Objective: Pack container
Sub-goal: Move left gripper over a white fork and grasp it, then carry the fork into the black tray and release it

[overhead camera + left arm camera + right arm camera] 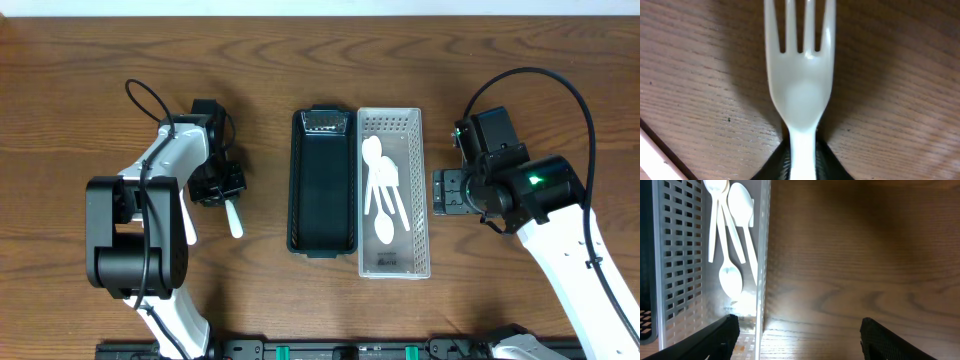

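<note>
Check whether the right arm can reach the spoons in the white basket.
Probably yes: its open end effector sits just beside the open-topped white basket, and nothing covers the spoons.

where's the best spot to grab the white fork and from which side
By the handle, coming from straight above, as the left gripper has it: the fork has a slim straight stem that fits between the fingers; its head is wider.
</note>
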Tool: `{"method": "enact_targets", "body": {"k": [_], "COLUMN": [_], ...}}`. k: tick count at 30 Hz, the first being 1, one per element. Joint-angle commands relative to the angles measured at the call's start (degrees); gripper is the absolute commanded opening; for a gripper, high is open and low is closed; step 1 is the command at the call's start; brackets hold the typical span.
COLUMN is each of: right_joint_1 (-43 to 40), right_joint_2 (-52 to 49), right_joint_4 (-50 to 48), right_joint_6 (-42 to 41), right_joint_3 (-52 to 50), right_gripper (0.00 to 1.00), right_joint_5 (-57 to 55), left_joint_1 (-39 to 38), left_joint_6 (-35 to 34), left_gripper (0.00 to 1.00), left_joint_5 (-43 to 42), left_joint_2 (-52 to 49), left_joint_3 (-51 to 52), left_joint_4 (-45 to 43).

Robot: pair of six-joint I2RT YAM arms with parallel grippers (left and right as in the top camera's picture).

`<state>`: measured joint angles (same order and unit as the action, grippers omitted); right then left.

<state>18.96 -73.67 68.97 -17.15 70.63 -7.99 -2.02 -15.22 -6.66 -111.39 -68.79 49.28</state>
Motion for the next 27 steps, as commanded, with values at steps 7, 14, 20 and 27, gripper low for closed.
{"method": "enact_targets", "body": {"k": [7, 14, 20, 27], "right_joint_1": [-0.79, -0.81, -0.79, -0.81], "right_joint_2": [0.17, 0.17, 0.17, 0.17], "right_joint_4": [0.02, -0.24, -1.05, -1.31], "right_joint_6": [0.48, 0.48, 0.48, 0.48], "right_joint_3": [-0.26, -0.28, -0.28, -0.28], "right_gripper": [0.81, 0.81, 0.80, 0.81], "right_joint_5": [-0.79, -0.81, -0.81, -0.81], "left_joint_1": [-0.20, -4.74, -14.99, -26.45], "left_joint_6": [0.13, 0.15, -2.03, -5.25], "left_gripper": [0.06, 0.06, 0.06, 0.06], "left_joint_5": [1.18, 1.07, 1.09, 1.40], "left_joint_2": [-1.81, 6.97, 17.62, 17.64], "left_joint_3": [-1.62, -10.93, -15.63, -14.32], "left_joint_4": [1.11, 10.71, 11.43, 8.22]}}
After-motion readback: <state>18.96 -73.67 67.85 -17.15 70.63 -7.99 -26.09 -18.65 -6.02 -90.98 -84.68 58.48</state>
